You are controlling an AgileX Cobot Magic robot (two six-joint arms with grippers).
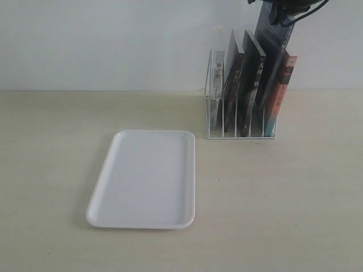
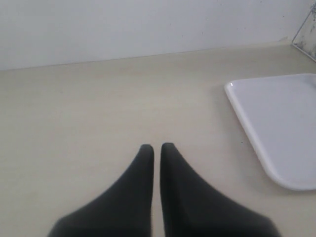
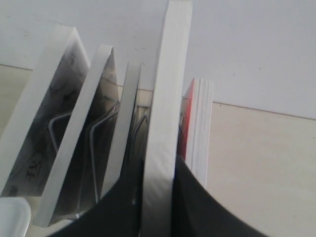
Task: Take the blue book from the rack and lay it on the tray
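The table [image 1: 306, 215] carries the tray [image 1: 144, 178] at lower centre-left of the exterior view, with nothing lying in it. The rack [image 1: 241, 136] stands at upper right, close beside the tray's upper-right corner. The blue book [image 1: 273, 42] is tilted and raised above its neighbours. Its lower end appears to sit in its slot, between a black-spined book [image 1: 252, 79] and the red-and-teal book [image 1: 282, 90].

The right gripper [image 3: 158, 173] pinches the blue book between its fingers [image 3: 195, 202]. The left gripper [image 2: 157, 150] hovers over bare table, fingers pressed together.

Risk: the lower corner may catch a wire divider or drag a neighbour, tipping the rack. A slanted pull would cause this.

Open room lies above the rack and leftward toward the tray.
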